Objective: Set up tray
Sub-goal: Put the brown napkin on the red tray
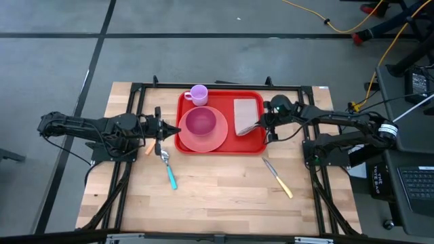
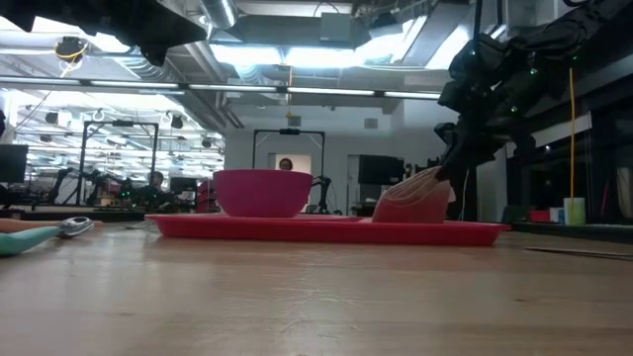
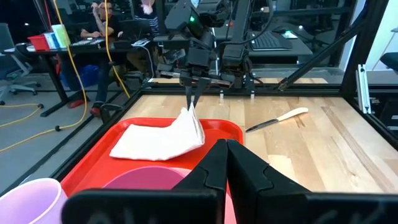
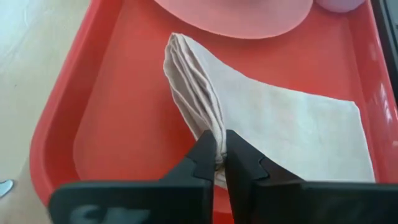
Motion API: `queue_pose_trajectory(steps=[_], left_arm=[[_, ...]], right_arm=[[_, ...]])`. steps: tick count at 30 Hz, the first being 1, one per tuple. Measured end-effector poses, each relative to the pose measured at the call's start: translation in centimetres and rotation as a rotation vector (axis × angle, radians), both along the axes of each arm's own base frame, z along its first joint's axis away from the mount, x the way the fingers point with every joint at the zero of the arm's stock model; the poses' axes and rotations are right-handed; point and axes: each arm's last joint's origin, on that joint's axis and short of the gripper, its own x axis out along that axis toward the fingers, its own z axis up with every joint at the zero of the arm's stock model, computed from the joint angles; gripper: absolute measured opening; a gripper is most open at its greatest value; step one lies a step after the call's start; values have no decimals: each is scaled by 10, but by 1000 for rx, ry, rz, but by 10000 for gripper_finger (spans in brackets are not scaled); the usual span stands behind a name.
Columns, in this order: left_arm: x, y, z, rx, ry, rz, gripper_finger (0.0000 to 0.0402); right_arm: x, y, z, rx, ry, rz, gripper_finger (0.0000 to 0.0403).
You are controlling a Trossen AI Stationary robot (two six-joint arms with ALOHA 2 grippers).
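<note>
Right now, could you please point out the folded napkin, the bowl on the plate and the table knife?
Folded beige paper napkin (image 4: 298, 130), right wrist view, flat middle.
Round magenta plastic bowl (image 1: 201, 121), high view, inside centre.
Cream-handled metal table knife (image 1: 279, 179), high view, mid-length.

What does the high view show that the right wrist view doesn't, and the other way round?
Only the high view: the bowl, spoon, knife and the left end effector, shut at the tray's left rim. Only the right wrist view: the napkin's pinched folds. Both: the tray, plate, cup and the right end effector shut on the napkin, lifting one corner.
</note>
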Motion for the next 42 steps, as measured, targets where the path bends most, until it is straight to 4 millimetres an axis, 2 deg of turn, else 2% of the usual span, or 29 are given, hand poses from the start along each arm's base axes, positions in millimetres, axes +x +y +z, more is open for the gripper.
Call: queue_pose_trajectory(steps=[5, 18, 29, 37, 42], left_arm=[[0, 0, 0, 0, 0, 0, 3], [0, 0, 0, 0, 0, 0, 3], [0, 0, 0, 0, 0, 0, 1], [0, 0, -1, 0, 6, 0, 4], [0, 0, -3, 1, 31, 0, 1]], right_arm=[[0, 1, 0, 35, -3, -30, 40], [-1, 2, -3, 108, 20, -87, 45], [15, 1, -31, 213, 95, -139, 37], [16, 1, -38, 263, 133, -177, 49], [17, 2, -37, 301, 111, -134, 50]])
